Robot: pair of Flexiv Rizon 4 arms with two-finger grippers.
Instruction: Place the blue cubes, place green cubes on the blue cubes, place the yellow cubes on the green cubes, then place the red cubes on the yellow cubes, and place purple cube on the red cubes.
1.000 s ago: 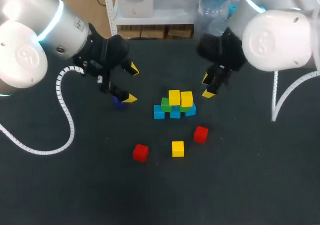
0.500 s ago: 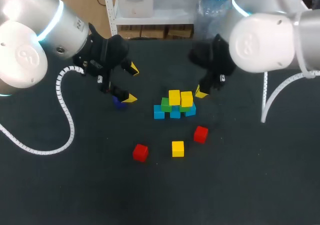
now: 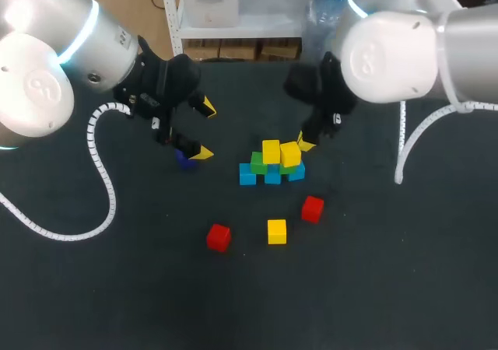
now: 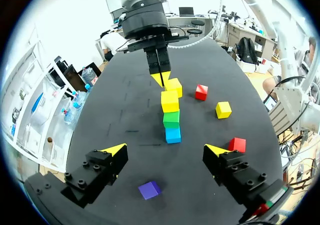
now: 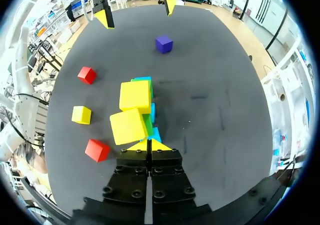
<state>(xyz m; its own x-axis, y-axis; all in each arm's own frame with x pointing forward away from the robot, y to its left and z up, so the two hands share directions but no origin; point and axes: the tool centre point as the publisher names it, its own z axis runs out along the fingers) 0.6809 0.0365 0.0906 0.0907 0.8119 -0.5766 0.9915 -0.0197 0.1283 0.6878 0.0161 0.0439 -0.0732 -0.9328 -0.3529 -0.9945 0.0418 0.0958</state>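
Two yellow cubes top the green cubes; right gripper, tips pressed together, has moved in, knocking one askew: needs squaring. Left gripper stays spread.

Cube pile at table middle, three layers, upper cubes resting on lower ones. My right gripper sits just behind its right end. My left gripper is well off to its left, lone cube on the table beneath it. In front of the pile: near-left cube, middle cube, near-right cube.
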